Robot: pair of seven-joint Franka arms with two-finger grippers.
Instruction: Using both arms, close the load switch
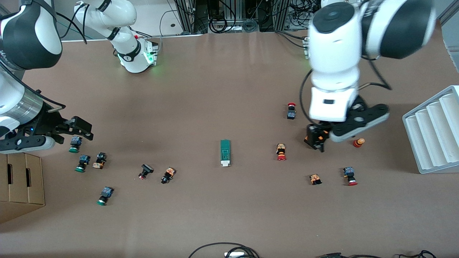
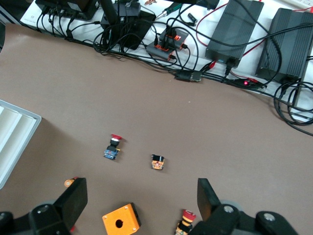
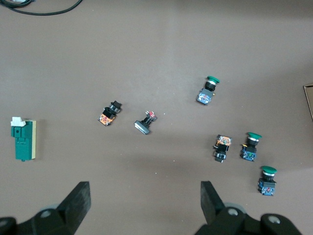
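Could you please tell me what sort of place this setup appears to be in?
Probably a robotics lab: a brown-covered table strewn with small push buttons, tangled black cables and power supplies along its edge, and a white ribbed plastic rack.

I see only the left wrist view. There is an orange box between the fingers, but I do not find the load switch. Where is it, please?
Observer: The load switch lies near the middle of the table, toward the right arm's end from the orange box, with nothing touching it.
Operator: Which way does its white end point?
Observer: The white end points toward the front camera, the green body toward the robots' bases.
Operator: Where is the right gripper?
Observer: The right gripper is open at the right arm's end of the table, over a green-capped push button.
Operator: And mine?
Observer: The left gripper is open, low over the orange box.
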